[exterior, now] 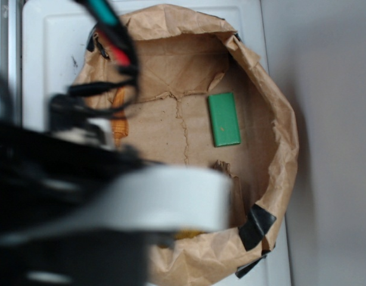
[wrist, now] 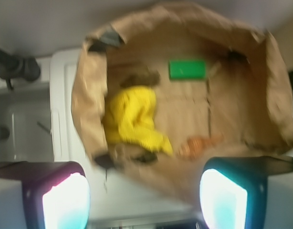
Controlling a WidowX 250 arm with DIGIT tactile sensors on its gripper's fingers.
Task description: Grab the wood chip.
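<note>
Wood chip (wrist: 139, 76): small dark brown, rough-edged chunk on the floor of the paper bag, touching the upper edge of the yellow cloth. In the wrist view it lies ahead of the gripper and left of the midline between the fingers. In the exterior view only its tip (exterior: 222, 168) shows past the white arm housing.

Gripper (wrist: 145, 200): spread wide, holding nothing. Both fingers (wrist: 65, 202) hang above the near rim of the bag, well apart from the chip.

Yellow cloth (wrist: 132, 119): crumpled, between the gripper and the chip, a little left of centre.

Green block (wrist: 187, 69): flat rectangle, just right of the chip and about as far ahead, apart from it.

Seashell (wrist: 196, 145): orange-tan, spiral, nearest thing to the gripper, ahead and slightly right. Not the target.

Paper bag (wrist: 89, 109): brown, walls rolled down into a shallow basin, patched with black tape at the rim, standing on a white worktop (wrist: 65, 95).

Step in hand, as judged: approach. To do it well, carry the gripper forward over the cloth and slightly left until the chip sits centred between the fingers. Turn the wrist so the fingers close across the chip's short side, then descend straight. Risk: the near finger may catch the cloth fold that touches the chip. The wrist view is blurred, so the chip's exact outline cannot be told.
</note>
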